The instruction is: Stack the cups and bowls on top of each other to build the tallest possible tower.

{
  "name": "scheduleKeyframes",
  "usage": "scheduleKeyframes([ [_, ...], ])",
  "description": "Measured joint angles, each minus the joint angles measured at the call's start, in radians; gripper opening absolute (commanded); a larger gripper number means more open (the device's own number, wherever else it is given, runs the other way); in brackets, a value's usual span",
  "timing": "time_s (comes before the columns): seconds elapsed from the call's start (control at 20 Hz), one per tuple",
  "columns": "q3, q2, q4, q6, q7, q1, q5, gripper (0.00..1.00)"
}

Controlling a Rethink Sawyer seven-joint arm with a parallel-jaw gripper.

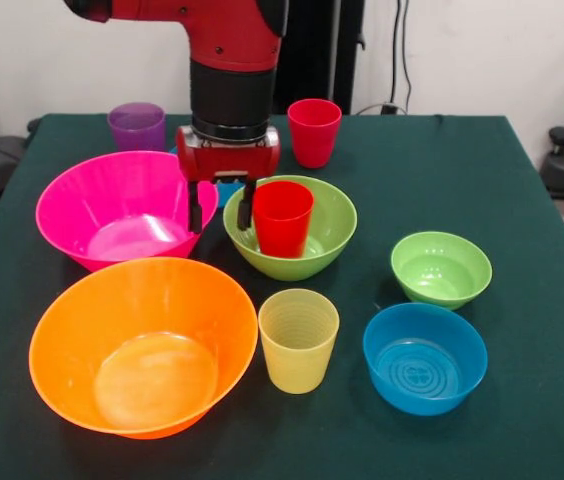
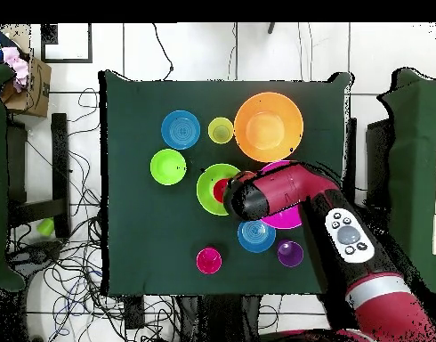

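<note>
My gripper point(image 1: 220, 210) hangs open and empty between the hot pink bowl point(image 1: 112, 215) and the medium lime green bowl point(image 1: 330, 225). One finger point(image 1: 245, 208) is close beside the bright red cup point(image 1: 282, 218), which stands upright inside that green bowl. The other finger is at the pink bowl's rim. In the overhead view the arm point(image 2: 275, 191) hides the gripper; the red cup point(image 2: 221, 189) shows in the green bowl point(image 2: 206, 189). The orange bowl point(image 1: 142, 345), yellow cup point(image 1: 298, 340), blue bowl point(image 1: 424, 357) and small green bowl point(image 1: 440, 268) stand apart in front.
The purple cup point(image 1: 136, 127) and the pinkish-red cup point(image 1: 314, 130) stand at the far side near the robot. A second blue bowl point(image 2: 256, 235) sits behind the gripper, mostly hidden in the front view. Cables lie on the floor around the table point(image 2: 141, 232).
</note>
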State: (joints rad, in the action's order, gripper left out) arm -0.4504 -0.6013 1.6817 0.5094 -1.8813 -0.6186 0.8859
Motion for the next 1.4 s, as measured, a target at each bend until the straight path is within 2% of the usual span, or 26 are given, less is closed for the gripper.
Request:
scheduleKeyframes([
  [0.1,0.035,0.003,0.0,-0.03,-0.025,0.025,-0.02,1.0],
  [0.25,0.085,0.004,0.0,-0.056,-0.09,0.051,-0.088,1.0],
  [0.4,0.094,0.003,0.0,-0.052,-0.115,0.046,-0.127,1.0],
  [1.15,0.07,0.001,0.003,-0.019,-0.115,-0.024,-0.131,1.0],
  [1.4,0.052,-0.021,0.038,-0.004,-0.112,-0.052,-0.136,1.0],
])
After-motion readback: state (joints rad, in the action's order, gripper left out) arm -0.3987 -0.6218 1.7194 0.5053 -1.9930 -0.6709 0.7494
